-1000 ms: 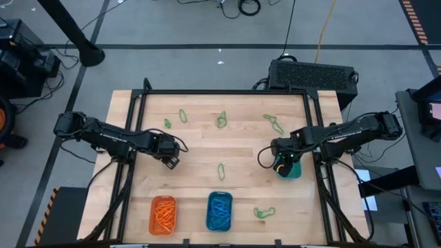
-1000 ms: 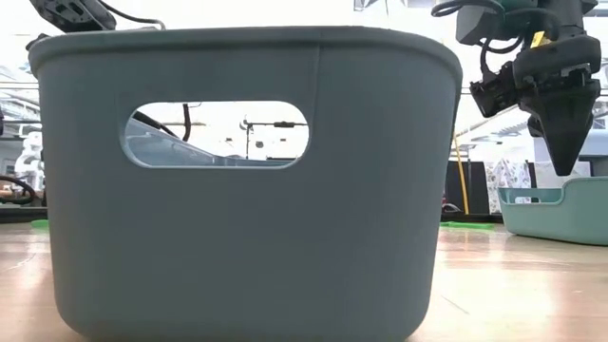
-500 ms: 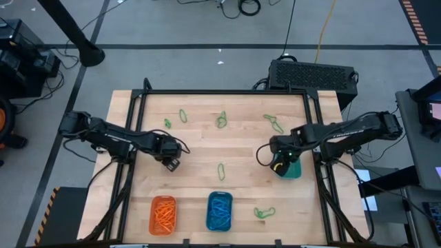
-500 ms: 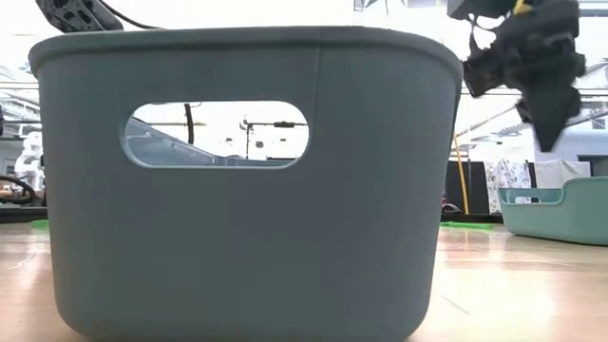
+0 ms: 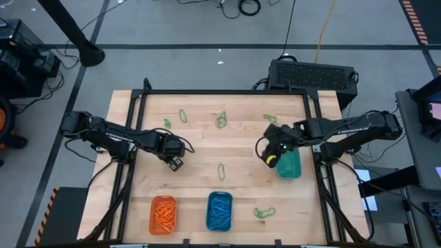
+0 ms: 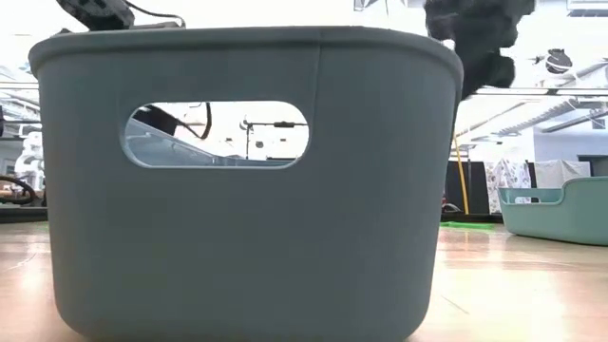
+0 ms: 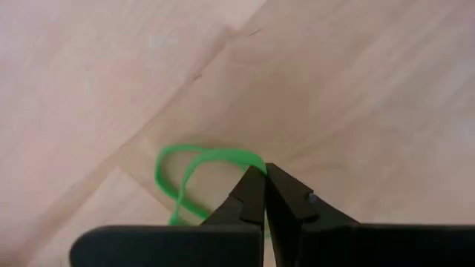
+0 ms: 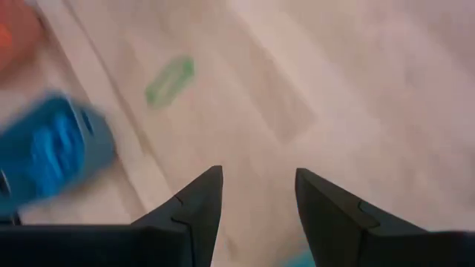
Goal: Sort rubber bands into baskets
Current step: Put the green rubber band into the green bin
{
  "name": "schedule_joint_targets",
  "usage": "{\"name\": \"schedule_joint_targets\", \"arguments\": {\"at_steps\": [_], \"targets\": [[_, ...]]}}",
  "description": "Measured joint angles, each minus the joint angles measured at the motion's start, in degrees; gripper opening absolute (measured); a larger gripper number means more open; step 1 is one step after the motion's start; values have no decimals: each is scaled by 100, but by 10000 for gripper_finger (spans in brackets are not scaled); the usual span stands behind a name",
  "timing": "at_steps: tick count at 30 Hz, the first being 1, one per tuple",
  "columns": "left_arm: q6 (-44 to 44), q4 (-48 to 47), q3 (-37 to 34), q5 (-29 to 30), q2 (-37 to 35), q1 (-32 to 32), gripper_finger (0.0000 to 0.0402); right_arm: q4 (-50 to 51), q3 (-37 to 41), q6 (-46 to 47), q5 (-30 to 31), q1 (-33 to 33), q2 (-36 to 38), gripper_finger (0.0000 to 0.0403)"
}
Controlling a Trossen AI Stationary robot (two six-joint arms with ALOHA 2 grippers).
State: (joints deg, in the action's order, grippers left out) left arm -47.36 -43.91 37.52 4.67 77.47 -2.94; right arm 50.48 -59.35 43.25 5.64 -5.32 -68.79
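Observation:
Green rubber bands lie scattered on the wooden table [image 5: 207,145], among them one [image 5: 221,171] at the middle and one [image 5: 264,212] near the front. My left gripper [image 5: 176,163] is left of centre, shut at the end of a green rubber band [image 7: 185,178] that lies flat. My right gripper [image 5: 272,155] hangs open and empty beside the teal basket [image 5: 291,167], on the side facing the table's middle. The orange basket [image 5: 163,213] and the blue basket [image 5: 219,210] stand at the near edge, each holding bands of its own colour. My left gripper has its two fingertips [image 7: 252,185] closed together on one end of the green band's loop [image 7: 249,157], coming from above and pointing down. The rest of the band lies slack on the table. The tips themselves hide the exact spot of the pinch.
More green bands lie toward the far edge [image 5: 182,115] [image 5: 221,120] [image 5: 274,122]. A black frame [image 5: 220,91] borders the table. One basket's wall [image 6: 237,180] stands right in front of the low camera and hides most of the table there.
My left gripper has shut. My right gripper has risen and moved from above the teal basket toward the table's middle and far edge, staying open.

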Motion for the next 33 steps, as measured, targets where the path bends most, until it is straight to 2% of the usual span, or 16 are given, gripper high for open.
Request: {"name": "schedule_joint_targets", "arguments": {"at_steps": [3,8,12,17,23,29,33], "targets": [[128,-86,248,8,-4,-9,4,-783,0,-129,329,0,-5,162],[453,240,782,10,-8,-11,3,-2360,0,-1069,327,0,-190,162],[1060,1151,1280,-402,-73,-47,3,-3372,0,-1939,110,-3,-464,162],[1726,2096,1759,-1065,-126,-63,2,-3976,2,-2589,-152,-4,-838,162],[2114,3762,1866,-2107,-120,-109,2,-4782,6,-3190,-148,-1,-1335,162],[2081,4691,1868,-2271,-120,-105,2,-5710,7,-3789,-523,-19,-1639,162],[2071,4660,1868,-2290,-120,-107,2,-6186,7,-4257,-875,-91,-1727,162]]}}
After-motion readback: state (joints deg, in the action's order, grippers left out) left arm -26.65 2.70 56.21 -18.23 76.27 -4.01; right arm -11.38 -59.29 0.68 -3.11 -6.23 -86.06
